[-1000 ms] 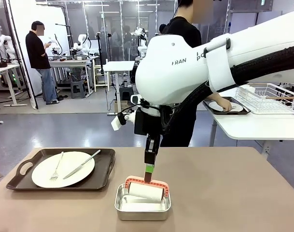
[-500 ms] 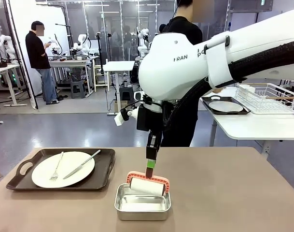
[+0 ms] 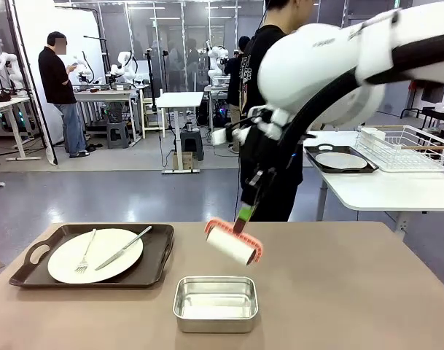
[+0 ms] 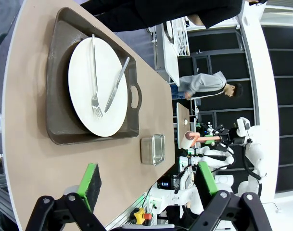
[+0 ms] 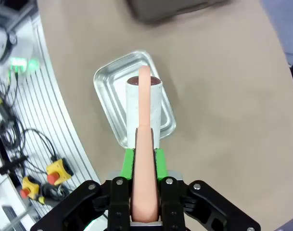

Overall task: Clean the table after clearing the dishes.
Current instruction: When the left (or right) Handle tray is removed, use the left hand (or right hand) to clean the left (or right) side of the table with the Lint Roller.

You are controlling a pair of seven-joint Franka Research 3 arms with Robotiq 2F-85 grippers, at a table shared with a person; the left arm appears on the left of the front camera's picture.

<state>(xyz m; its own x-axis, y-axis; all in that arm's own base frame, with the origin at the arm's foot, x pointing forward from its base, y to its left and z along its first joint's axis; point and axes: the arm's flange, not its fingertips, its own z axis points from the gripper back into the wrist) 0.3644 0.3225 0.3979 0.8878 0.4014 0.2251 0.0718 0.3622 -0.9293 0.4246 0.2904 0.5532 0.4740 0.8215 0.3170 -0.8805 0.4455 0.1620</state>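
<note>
Front view: I count two dark brown trays. One tray (image 3: 162,248) stands on the left part of the tan desk (image 3: 338,292), close to its left edge. It carries one white plate (image 3: 65,262) with one fork (image 3: 84,254) and one knife (image 3: 123,248). The second tray (image 3: 313,157), with a second plate (image 3: 340,160), lies on a white side desk (image 3: 382,191), beside one wire basket (image 3: 404,146). One steel pan (image 3: 215,302) stands near the front edge of the tan desk, just right of the first tray. The right half of this desk is open room. The right arm (image 3: 324,65) comes from the right and bends downward. One lint roller (image 3: 231,246) hangs tilted in the air behind the pan. Several people stand at the far side.

Left wrist view: the left jaws stand open, the green pads (image 4: 91,180) wide apart with nothing between them, over the desk edge. The tray, plate, fork and knife lie ahead.

Right wrist view: the right jaws are closed on the roller's pink handle (image 5: 144,163). The white roll is above the pan (image 5: 108,96).
</note>
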